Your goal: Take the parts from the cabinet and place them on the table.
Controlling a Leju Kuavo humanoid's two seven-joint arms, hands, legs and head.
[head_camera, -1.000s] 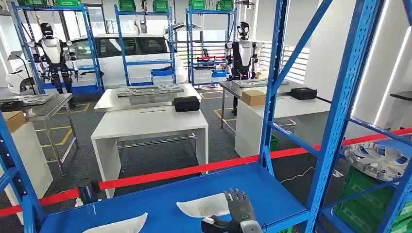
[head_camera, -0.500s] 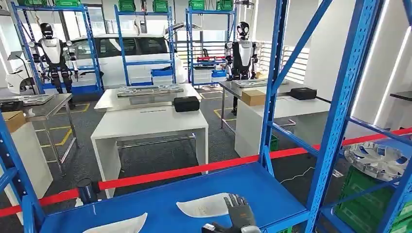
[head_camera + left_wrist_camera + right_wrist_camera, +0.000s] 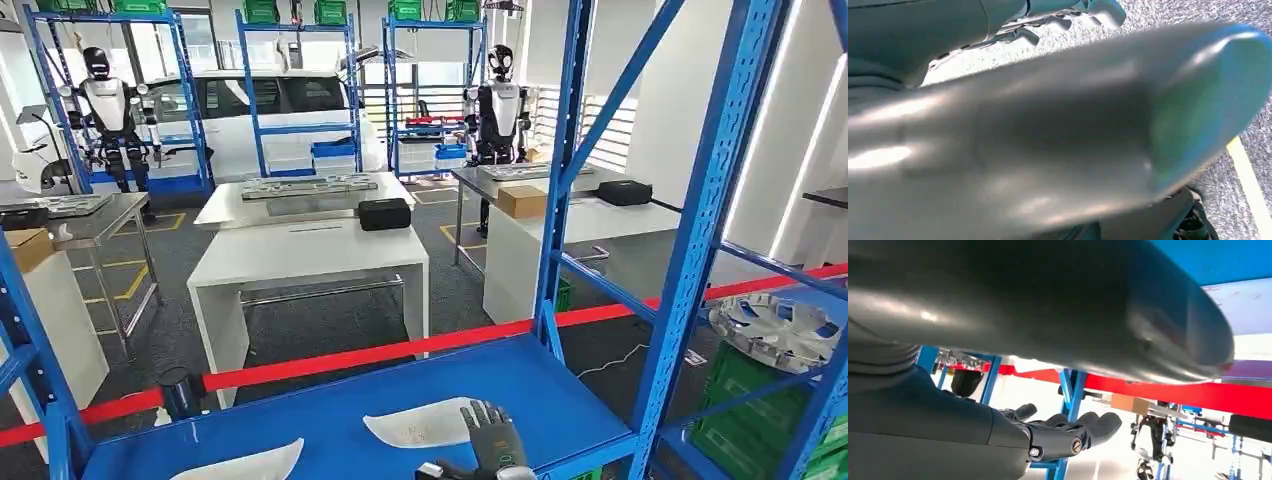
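From the head view, a blue cabinet shelf [image 3: 560, 395] runs below, edged by a red rail [image 3: 370, 358]; beyond it stand a white bench [image 3: 300, 255], a white car [image 3: 270, 110] and two other robots. A pale curved part [image 3: 415, 424] lies on the shelf, with the right hand [image 3: 492, 440] just beside it, fingers spread above its near end, gripping nothing. A second part [image 3: 245, 464] lies well to the left.

In the right wrist view, the thumb is close and blurred, and the dark fingers [image 3: 1083, 429] reach out straight and empty.

In the left wrist view, the left hand [image 3: 1048, 135] is a grey blur over speckled floor [image 3: 1168, 12]; its state cannot be told.

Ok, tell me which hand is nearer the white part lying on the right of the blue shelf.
Right. The right hand hovers at the white part's near edge; the left hand hangs over the grey floor.
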